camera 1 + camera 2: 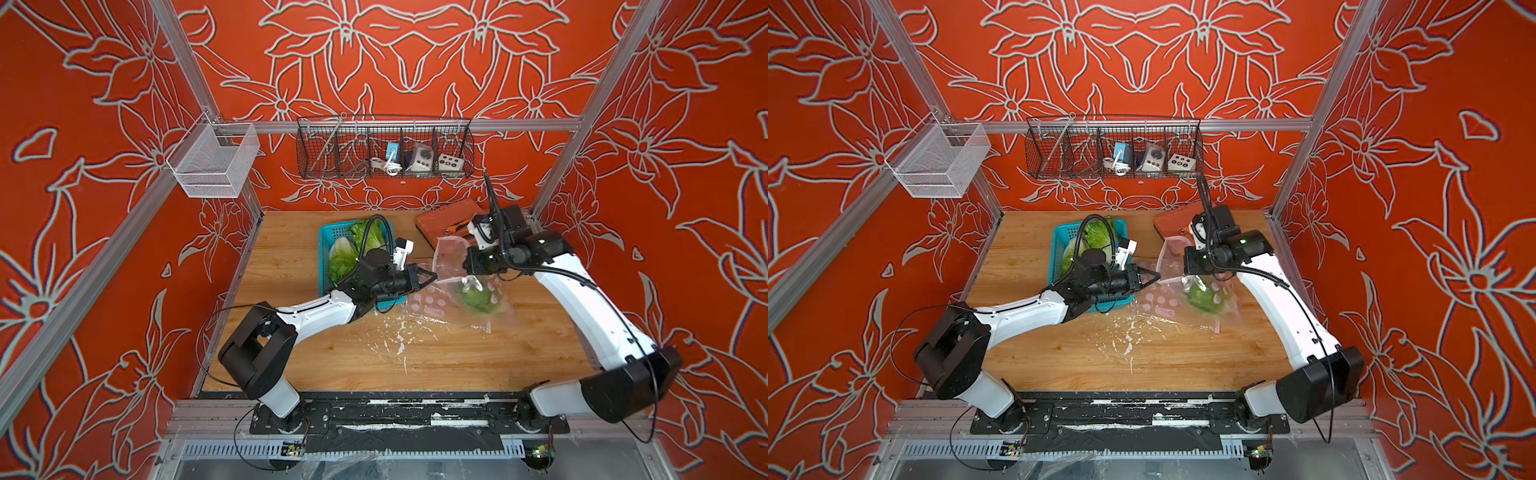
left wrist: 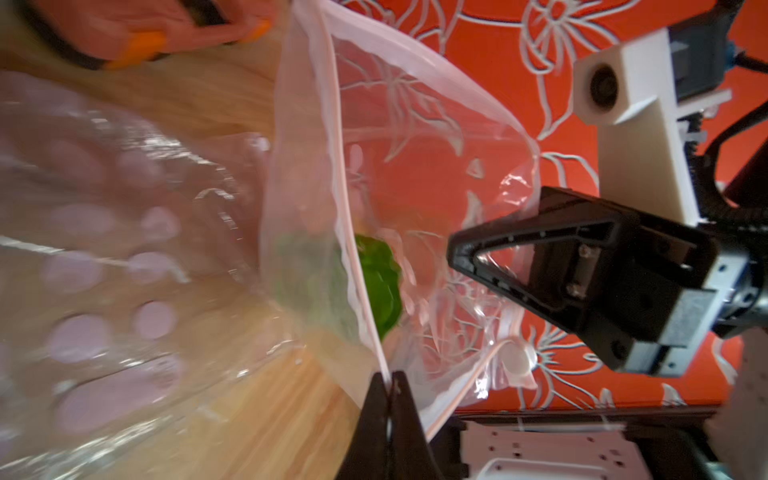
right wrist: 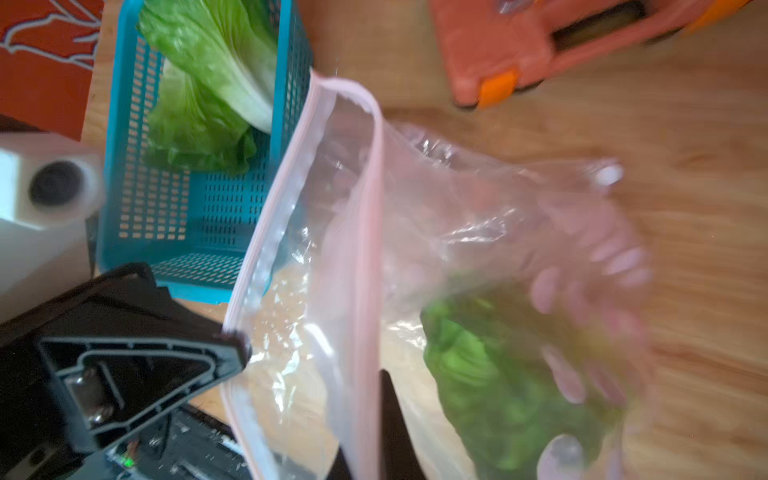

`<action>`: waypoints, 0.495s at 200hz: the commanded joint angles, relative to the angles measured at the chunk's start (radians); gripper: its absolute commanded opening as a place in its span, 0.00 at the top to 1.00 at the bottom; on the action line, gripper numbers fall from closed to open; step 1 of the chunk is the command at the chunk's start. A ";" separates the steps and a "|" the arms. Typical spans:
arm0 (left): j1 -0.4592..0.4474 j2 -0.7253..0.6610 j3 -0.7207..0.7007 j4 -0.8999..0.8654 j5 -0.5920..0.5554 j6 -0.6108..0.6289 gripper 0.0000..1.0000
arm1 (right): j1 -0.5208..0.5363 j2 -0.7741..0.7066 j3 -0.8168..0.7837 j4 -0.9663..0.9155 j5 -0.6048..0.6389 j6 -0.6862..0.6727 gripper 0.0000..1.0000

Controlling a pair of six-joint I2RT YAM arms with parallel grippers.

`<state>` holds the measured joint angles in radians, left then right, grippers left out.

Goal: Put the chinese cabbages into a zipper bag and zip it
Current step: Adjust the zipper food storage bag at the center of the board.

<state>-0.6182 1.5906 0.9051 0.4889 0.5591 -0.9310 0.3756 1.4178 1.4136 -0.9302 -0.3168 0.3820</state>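
Observation:
A clear zipper bag (image 1: pixel 446 259) with a pink zip strip and pink dots hangs open over the wooden table between both grippers. One of the chinese cabbages (image 1: pixel 478 297) lies inside it, blurred green (image 3: pixel 498 374). Two more cabbages (image 3: pixel 216 54) (image 3: pixel 187 124) rest in the teal basket (image 1: pixel 326 237). My left gripper (image 2: pixel 390 376) is shut on the pink rim on the basket side of the bag's mouth. On the opposite rim my right gripper (image 3: pixel 380 374) is shut on the strip; in both top views its tips are hidden under the wrist.
An orange-red tool case (image 1: pixel 451 220) lies at the back right, just behind the bag. A black wire basket (image 1: pixel 384 151) with small devices hangs on the back rail. A white mesh basket (image 1: pixel 214 160) hangs on the left frame. White flecks (image 1: pixel 395 332) mark the table.

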 commanded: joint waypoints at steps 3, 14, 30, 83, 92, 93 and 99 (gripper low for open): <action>0.032 -0.051 -0.018 -0.142 -0.023 0.130 0.88 | 0.000 -0.009 -0.046 0.198 -0.170 0.109 1.00; 0.044 -0.067 -0.024 -0.190 -0.031 0.161 0.86 | 0.000 -0.002 -0.051 0.214 -0.185 0.123 1.00; 0.069 -0.097 -0.031 -0.242 -0.039 0.185 0.83 | -0.001 -0.002 -0.053 0.239 -0.203 0.138 1.00; 0.187 -0.184 0.125 -0.539 -0.141 0.365 0.45 | 0.005 -0.002 -0.113 0.314 -0.264 0.201 1.00; 0.218 -0.164 0.170 -0.591 -0.176 0.403 0.39 | 0.008 -0.003 -0.131 0.336 -0.268 0.215 1.00; 0.221 -0.162 0.176 -0.597 -0.180 0.406 0.39 | 0.008 -0.002 -0.132 0.337 -0.269 0.216 1.00; 0.242 -0.142 0.208 -0.631 -0.220 0.434 0.35 | 0.009 -0.003 -0.138 0.345 -0.270 0.221 1.00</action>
<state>-0.4370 1.4334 1.0073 0.0357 0.4587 -0.6422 0.3763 1.4311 1.3148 -0.6609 -0.5411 0.5457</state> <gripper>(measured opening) 0.593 0.047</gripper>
